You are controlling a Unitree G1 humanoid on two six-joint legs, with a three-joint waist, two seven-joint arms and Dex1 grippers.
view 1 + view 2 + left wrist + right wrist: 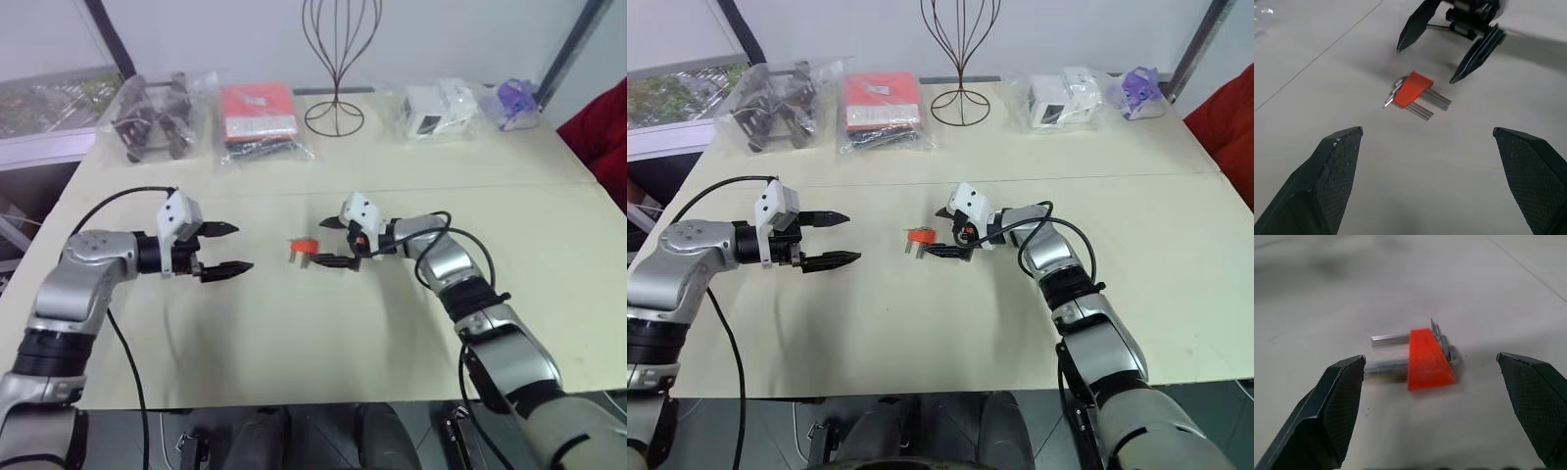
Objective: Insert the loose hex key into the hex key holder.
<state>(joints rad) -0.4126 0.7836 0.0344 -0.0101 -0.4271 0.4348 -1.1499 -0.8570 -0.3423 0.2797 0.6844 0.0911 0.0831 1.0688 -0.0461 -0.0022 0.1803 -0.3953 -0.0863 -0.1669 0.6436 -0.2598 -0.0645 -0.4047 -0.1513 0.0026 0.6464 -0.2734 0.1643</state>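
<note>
Holder block, the hex key holder (303, 248), lies just beyond the right gripper (331, 242), whose jaws gape empty. Its keys run across the line between the arms, and the left gripper (228, 249), also wide and empty, sits farther off.

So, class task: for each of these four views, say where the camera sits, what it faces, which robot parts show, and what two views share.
Left eye view: on the head, looking forward and down at the table; both arms show, left gripper and right gripper, both open.
Right eye view: beside it, same scene.
Left wrist view: on the left wrist, facing the hex key holder; its own fingers show, with the right gripper beyond.
Right wrist view: on the right wrist, close on the holder.
Shared: both wrist views see the holder.
</note>
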